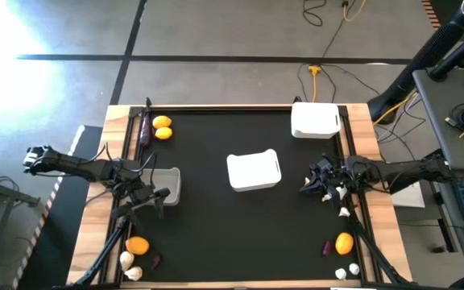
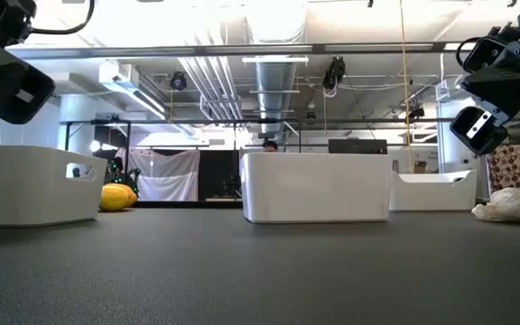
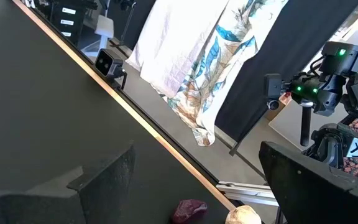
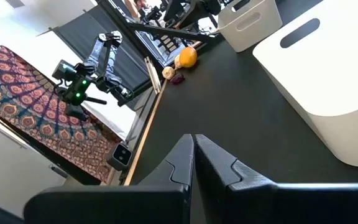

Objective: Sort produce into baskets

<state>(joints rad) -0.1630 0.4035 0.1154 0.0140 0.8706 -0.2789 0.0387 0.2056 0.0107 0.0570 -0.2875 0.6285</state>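
Three white rounded plastic baskets [image 1: 254, 171] sit on the black table [image 1: 216, 234], all seemingly empty. Round yellow lemons [image 1: 162, 127]: two far-left by a dark purple eggplant [image 1: 143, 129]. Firm, rollable; best pinched across the middle. Left pincer [image 1: 159, 195] spread above the left basket; right pincer [image 1: 314, 184] pressed together, empty.

We are looking at two dark, slender arms built of tube-like links joined by bulkier black housings. The left arm [image 1: 79, 167] is showing a black gripper at its outer end, and thin black cables are trailing beside it. The right arm [image 1: 401, 171] is wearing small white patches near its wrist. The right gripper [image 4: 193, 163] is presenting matte black, angular fingers with stepped, moulded edges; the left gripper [image 3: 166, 186] is showing the same flat black finish.
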